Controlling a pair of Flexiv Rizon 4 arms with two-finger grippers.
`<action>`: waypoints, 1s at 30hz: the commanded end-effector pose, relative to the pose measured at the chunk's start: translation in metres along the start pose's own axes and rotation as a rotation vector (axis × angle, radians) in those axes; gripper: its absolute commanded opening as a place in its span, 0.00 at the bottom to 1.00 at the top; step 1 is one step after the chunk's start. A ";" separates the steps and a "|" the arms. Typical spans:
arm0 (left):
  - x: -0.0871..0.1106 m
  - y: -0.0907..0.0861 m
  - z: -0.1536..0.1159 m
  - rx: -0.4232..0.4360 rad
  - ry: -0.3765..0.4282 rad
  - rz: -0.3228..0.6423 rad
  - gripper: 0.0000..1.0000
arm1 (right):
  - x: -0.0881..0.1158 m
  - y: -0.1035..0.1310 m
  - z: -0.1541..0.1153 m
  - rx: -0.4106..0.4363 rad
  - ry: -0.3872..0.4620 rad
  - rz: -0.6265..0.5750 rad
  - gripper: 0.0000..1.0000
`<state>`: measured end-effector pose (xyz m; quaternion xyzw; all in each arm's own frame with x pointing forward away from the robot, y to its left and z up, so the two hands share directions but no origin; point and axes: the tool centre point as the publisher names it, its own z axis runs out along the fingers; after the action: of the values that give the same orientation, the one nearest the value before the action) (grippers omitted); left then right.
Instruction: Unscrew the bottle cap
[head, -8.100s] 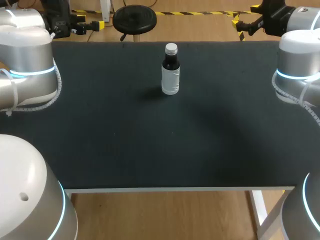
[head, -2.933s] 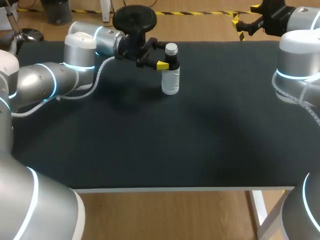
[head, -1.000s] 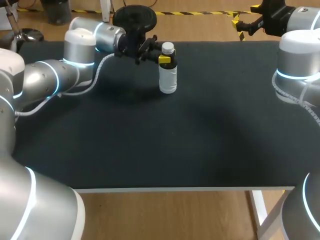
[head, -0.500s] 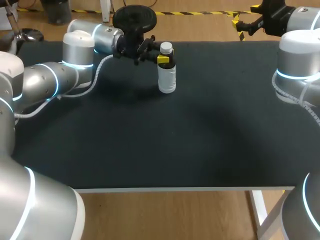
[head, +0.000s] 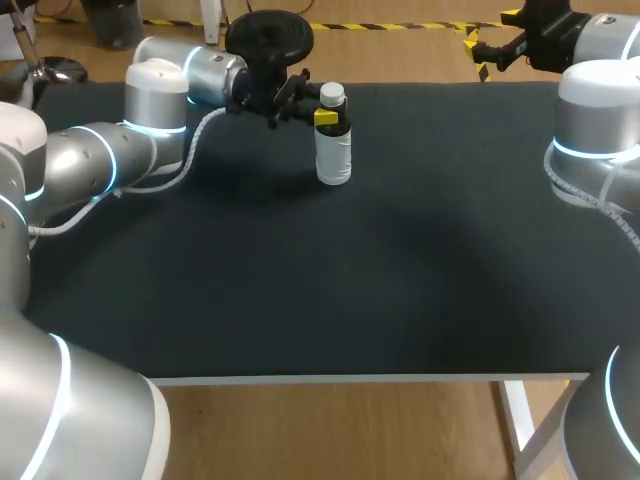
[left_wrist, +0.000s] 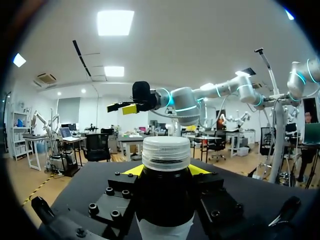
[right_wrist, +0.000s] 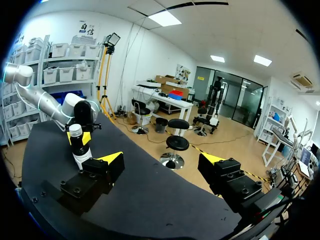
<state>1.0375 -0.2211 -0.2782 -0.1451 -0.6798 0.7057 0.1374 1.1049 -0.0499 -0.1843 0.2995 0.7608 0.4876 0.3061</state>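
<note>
On the table (head: 350, 280), left end effector (head: 332, 116) clamps the bottle (head: 334, 160).

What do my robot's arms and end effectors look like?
Both the left arm and right arm are rounded silver-grey tubes with glowing cyan rings at the joints. A white coiled cable wraps the left one. The left end effector and right end effector are black bolted blocks with two yellow-tipped fingers each.

No text, number or sign legible anywhere on the bench (head: 400, 280); white label (head: 334, 160) on the bottle (head: 333, 128) too small to read, cap (head: 332, 94) plain white with no visible marking
</note>
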 end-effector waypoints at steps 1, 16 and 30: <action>-0.001 -0.001 -0.001 -0.002 0.003 0.001 0.00 | 0.000 0.000 0.000 -0.001 0.000 0.000 1.00; -0.001 -0.001 -0.001 -0.002 0.003 0.001 0.00 | 0.070 0.024 0.025 -0.209 0.102 0.046 1.00; -0.001 -0.001 -0.001 -0.002 0.003 0.001 0.00 | 0.183 0.053 0.058 -0.347 0.140 0.103 1.00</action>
<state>1.0375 -0.2210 -0.2782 -0.1451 -0.6798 0.7057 0.1374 1.0453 0.1211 -0.1805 0.2297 0.7124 0.6221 0.2295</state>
